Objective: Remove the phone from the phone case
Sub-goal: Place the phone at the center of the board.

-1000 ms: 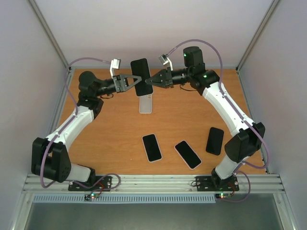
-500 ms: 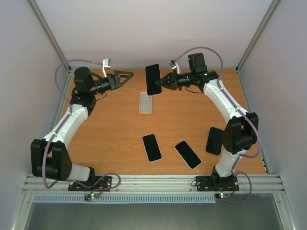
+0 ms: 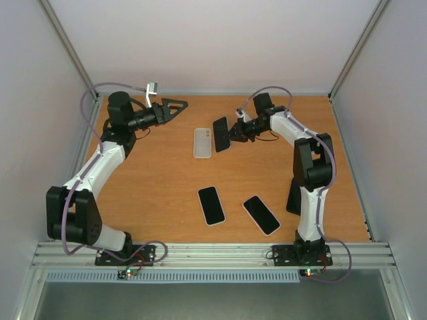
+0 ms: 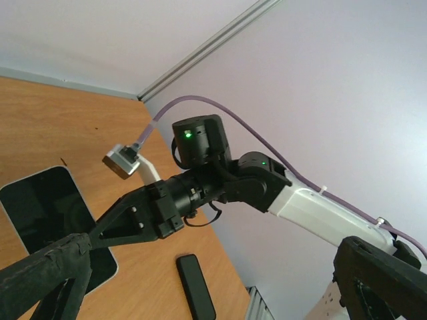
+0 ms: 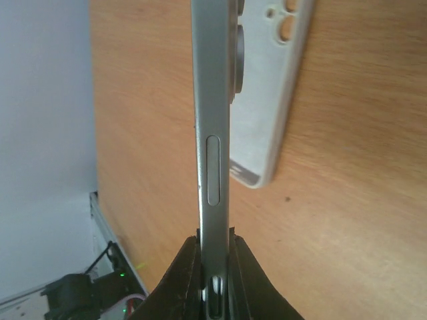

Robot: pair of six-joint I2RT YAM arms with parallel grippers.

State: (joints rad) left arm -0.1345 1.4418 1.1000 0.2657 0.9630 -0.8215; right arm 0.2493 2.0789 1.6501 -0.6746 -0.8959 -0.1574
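White case (image 3: 202,143) beside held phone (image 3: 221,134) — spare phones (image 3: 211,205) nearer, one seemingly half-hidden.

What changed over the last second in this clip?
The left gripper let go of the phone, opened and pulled back left. The right gripper, shut on the phone, carried it right and down. The case stayed flat on the table.

white arms (image 3: 101,165) with black joints (image 3: 73,217), lilac cables (image 4: 200,99), green leds (image 4: 187,134).
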